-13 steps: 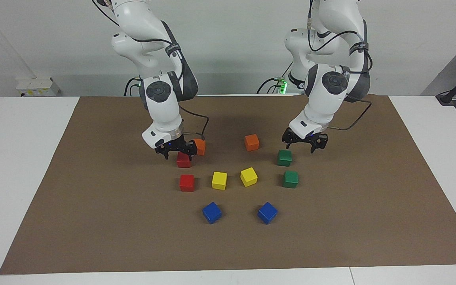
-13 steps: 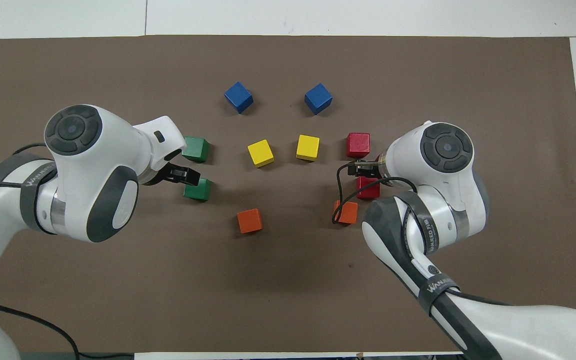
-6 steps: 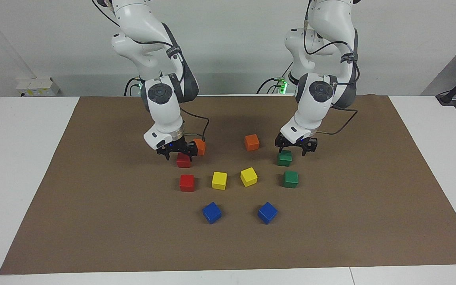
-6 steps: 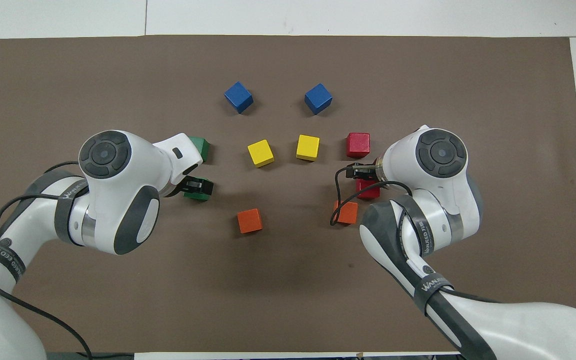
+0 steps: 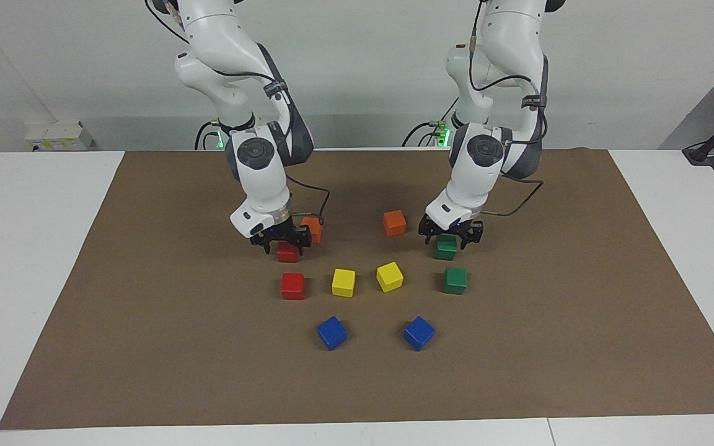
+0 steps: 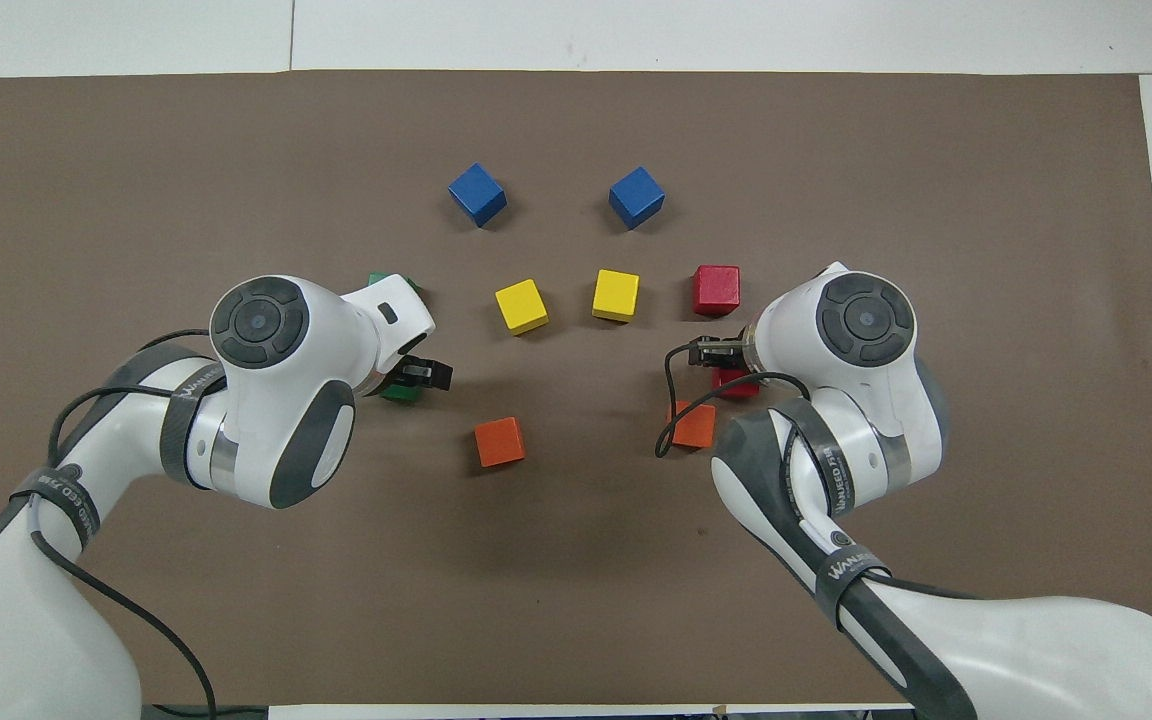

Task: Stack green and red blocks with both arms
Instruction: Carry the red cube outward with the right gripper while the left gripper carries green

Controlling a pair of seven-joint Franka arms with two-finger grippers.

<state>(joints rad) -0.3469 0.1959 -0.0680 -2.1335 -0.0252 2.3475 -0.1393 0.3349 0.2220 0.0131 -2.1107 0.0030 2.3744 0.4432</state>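
The two green blocks lie toward the left arm's end of the table, one [image 5: 445, 249] nearer to the robots than the other [image 5: 454, 280]. My left gripper [image 5: 450, 238] is low over the nearer green block with its fingers open on either side of it. In the overhead view the left arm's wrist hides most of both green blocks [image 6: 399, 393]. The two red blocks lie toward the right arm's end, one [image 5: 287, 253] nearer to the robots than the other [image 5: 292, 285]. My right gripper [image 5: 283, 241] is open and straddles the nearer red block.
Two orange cubes [image 5: 394, 222] [image 5: 313, 228] lie nearer to the robots than the red and green blocks; one is near the right gripper's side. Two yellow cubes [image 5: 343, 282] [image 5: 389, 276] sit mid-mat, with two blue cubes [image 5: 331, 332] [image 5: 418, 332] farther out. All lie on a brown mat [image 5: 146, 347].
My left gripper has moved in over the nearer green block and come down around it. My right gripper has sunk slightly around the nearer red block. No block has moved.
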